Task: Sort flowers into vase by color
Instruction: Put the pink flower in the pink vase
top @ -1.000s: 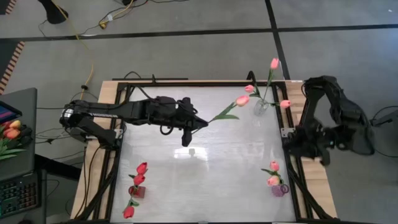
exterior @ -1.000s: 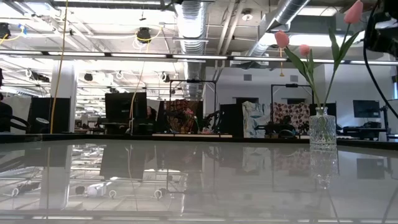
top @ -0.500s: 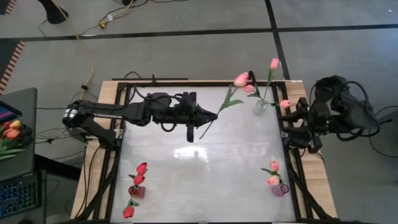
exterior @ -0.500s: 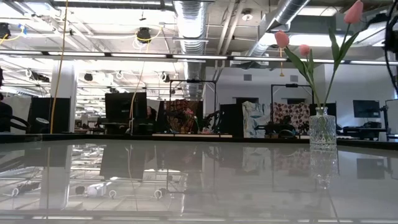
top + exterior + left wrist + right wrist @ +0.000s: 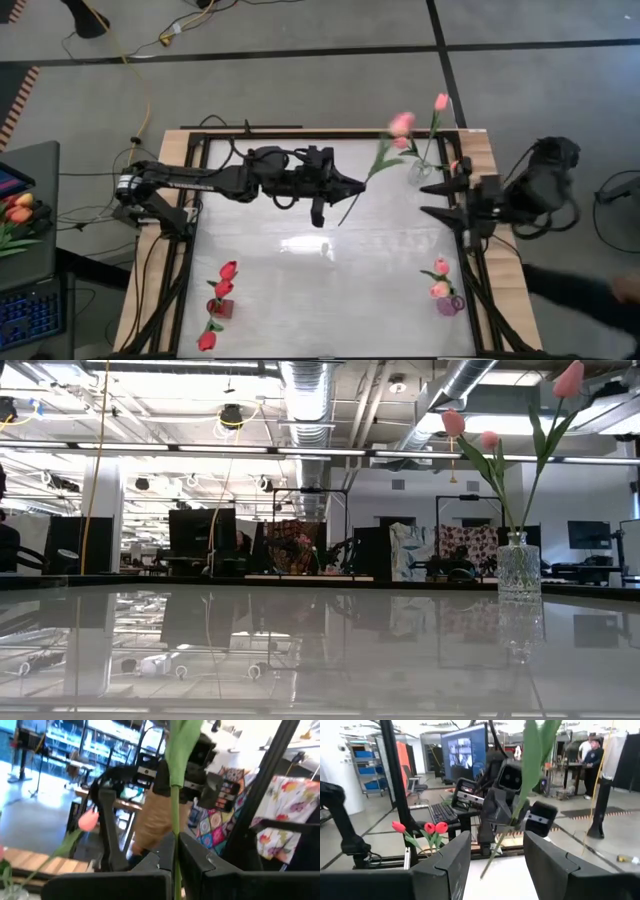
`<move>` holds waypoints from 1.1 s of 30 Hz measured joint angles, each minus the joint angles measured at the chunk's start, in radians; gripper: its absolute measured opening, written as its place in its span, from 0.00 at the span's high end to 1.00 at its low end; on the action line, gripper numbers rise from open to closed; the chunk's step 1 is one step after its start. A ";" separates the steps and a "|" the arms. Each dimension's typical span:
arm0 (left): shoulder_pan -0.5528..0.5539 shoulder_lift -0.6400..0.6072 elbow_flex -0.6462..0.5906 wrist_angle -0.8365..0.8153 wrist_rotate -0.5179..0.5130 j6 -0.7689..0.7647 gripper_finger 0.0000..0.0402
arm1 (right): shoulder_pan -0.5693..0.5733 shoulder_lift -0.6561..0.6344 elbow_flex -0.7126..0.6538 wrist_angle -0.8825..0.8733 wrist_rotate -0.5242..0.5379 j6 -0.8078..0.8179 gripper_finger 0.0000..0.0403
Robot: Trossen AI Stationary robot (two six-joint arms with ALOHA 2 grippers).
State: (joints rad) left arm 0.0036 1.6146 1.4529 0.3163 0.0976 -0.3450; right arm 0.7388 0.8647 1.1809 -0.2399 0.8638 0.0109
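This is a large open robotics lab; bare ducts [image 5: 305, 400] and pipes run under the ceiling; monitors [image 5: 205, 532] and desks fill the hall; cables [image 5: 130, 60] lie on the grey floor.

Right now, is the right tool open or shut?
Open: the right tool shows its two fingers partly apart, a tulip stem in view between them.

Glossy table [image 5: 320, 280] with 3 vases
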 joint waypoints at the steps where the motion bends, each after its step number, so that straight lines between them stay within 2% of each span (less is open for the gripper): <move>1: 0.000 0.000 0.000 -0.008 0.005 0.000 1.00 | -0.023 0.011 0.000 0.000 -0.020 0.011 0.49; 9: 0.006 0.003 0.005 -0.054 0.026 0.023 1.00 | -0.208 0.110 0.000 0.001 -0.203 0.025 0.47; 17: 0.006 0.003 0.005 -0.076 0.041 0.030 1.00 | -0.369 0.148 0.000 0.021 -0.388 0.097 0.34; 33: 0.006 0.003 0.005 -0.094 0.062 0.049 1.00 | -0.489 0.206 0.000 0.102 -0.502 0.113 0.32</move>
State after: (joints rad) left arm 0.0093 1.6180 1.4578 0.2225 0.1600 -0.2957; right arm 0.2501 1.0708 1.1805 -0.1376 0.3623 0.1242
